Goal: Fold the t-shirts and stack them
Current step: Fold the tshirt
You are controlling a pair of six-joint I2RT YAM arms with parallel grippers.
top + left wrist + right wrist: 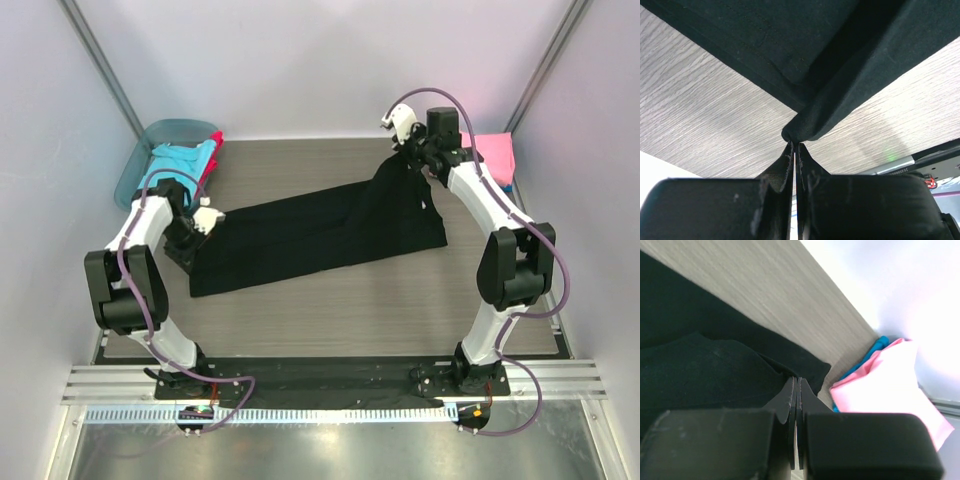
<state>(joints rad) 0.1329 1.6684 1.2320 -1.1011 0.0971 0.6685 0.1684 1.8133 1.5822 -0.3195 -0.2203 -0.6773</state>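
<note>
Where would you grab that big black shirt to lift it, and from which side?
At its two ends, coming from above, I'd guess. The black shirt lies as a long strip across the table, so a bunched corner at each end suits a narrow pincer. The left pincer and right pincer pinch it that way.

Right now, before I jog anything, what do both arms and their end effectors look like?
The left arm and right arm match: white tubular links, bulky black joint housings, and a purple-grey cable looping loosely along each. Both stand on a black base plate. The left end effector and right end effector have two flat black fingers on blocky black bodies.
</note>
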